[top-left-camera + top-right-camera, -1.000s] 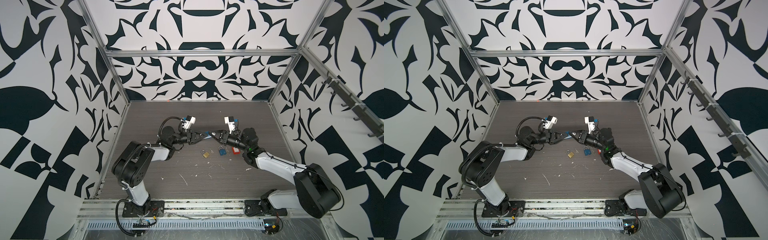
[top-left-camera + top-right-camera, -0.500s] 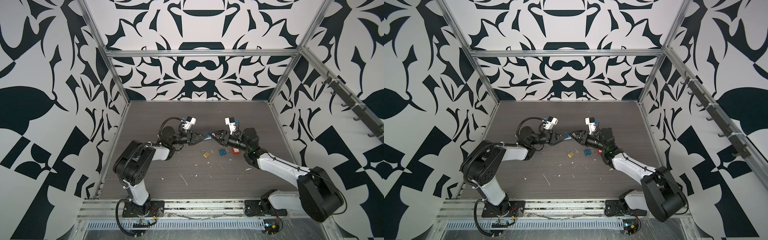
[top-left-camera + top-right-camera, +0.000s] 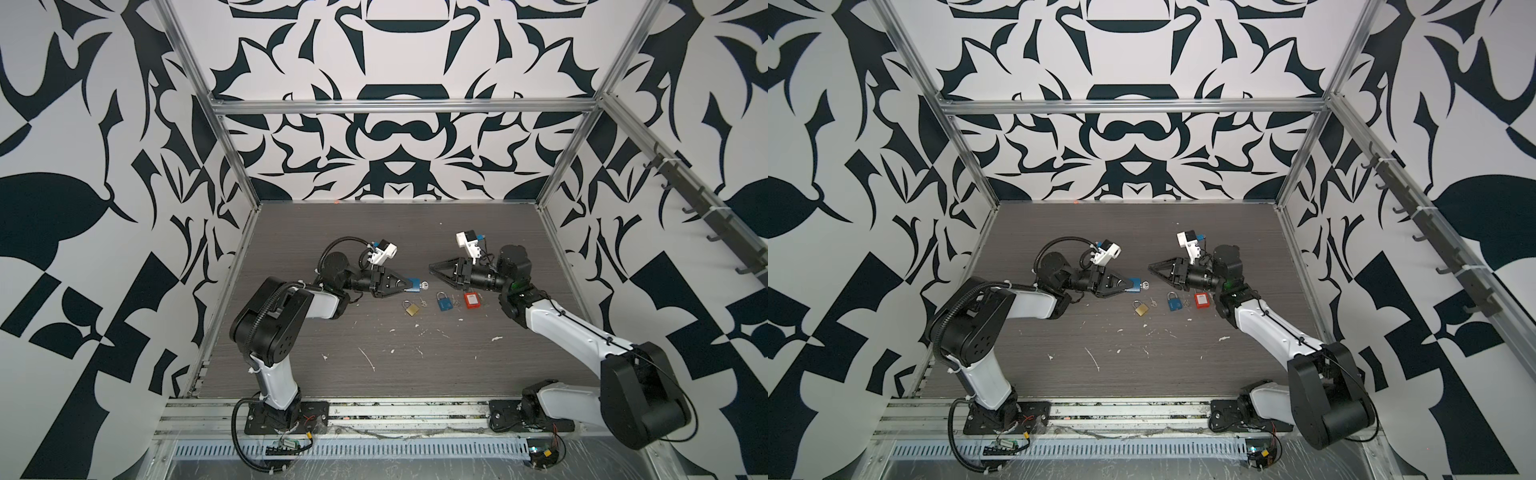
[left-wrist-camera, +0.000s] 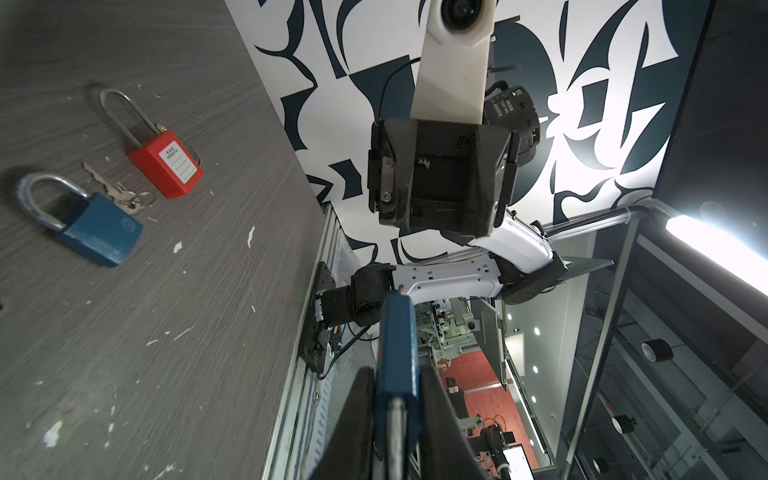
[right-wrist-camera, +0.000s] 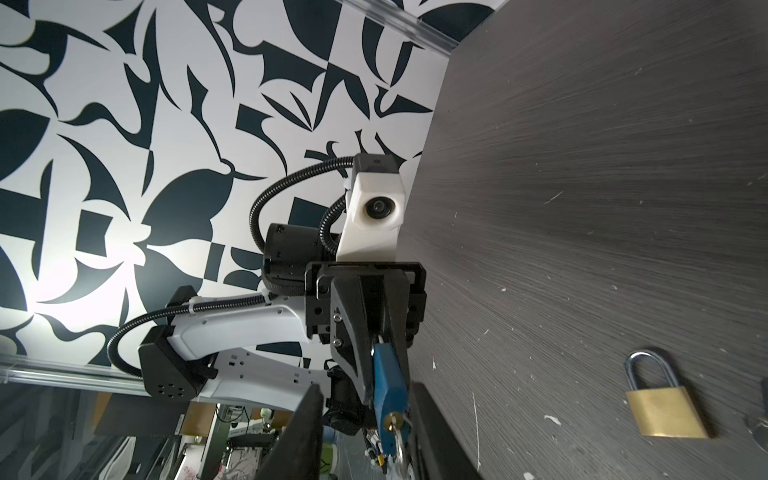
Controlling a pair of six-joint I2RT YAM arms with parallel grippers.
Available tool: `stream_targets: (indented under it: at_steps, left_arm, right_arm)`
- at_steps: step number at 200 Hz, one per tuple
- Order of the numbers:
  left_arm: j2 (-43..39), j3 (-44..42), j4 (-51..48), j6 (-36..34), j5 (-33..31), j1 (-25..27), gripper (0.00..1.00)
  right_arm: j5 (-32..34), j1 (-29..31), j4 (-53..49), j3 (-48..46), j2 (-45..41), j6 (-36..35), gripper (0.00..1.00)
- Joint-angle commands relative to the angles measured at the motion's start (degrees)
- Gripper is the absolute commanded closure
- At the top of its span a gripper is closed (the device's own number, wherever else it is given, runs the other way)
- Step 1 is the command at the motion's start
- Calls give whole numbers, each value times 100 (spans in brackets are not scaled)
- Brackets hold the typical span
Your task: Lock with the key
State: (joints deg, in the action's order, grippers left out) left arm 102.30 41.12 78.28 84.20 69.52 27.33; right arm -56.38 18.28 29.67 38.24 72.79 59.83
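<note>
My left gripper (image 3: 404, 283) is shut on the body of a blue padlock (image 3: 413, 283) and holds it above the table. A silver key (image 3: 424, 285) sticks out of the padlock's free end, with a ring hanging from it in the right wrist view. In the left wrist view the padlock (image 4: 395, 332) sits clamped between both fingers, shackle toward the wrist. My right gripper (image 3: 432, 266) faces it from the right, a short gap away. Its jaws are open with nothing in them. The right wrist view looks past the open fingers (image 5: 309, 432) at the padlock (image 5: 388, 386).
Three more padlocks lie in a row on the table just in front of the grippers: brass (image 3: 411, 308), blue (image 3: 444, 301) and red (image 3: 471, 300). Loose keys (image 3: 457, 302) lie between them. White scraps (image 3: 368, 359) litter the grey table toward the front.
My right gripper has let go at the key end of the held padlock, opened and drawn back to the right. The left gripper has kept its hold and barely moved.
</note>
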Motion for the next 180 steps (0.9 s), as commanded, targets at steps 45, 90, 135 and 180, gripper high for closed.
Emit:
stream_targets:
  at_steps: [45,90,135,180]
  left_arm:
    - [31,273,336,201,82,-9,100]
    - [31,317,336,236,38,-12,100]
    - [65,332,344,241,-16,-10,100]
    - [105,348,337,246,-21,-9,100]
  right_arm:
    - [-260,-2,-469,28,-345,-569,68]
    - [-185,77,-495,-71,-383,-630,69]
    - [-126,319,-421,-36,-263,-647,69]
    - [-64,464,-375,-10,-136,-679,71]
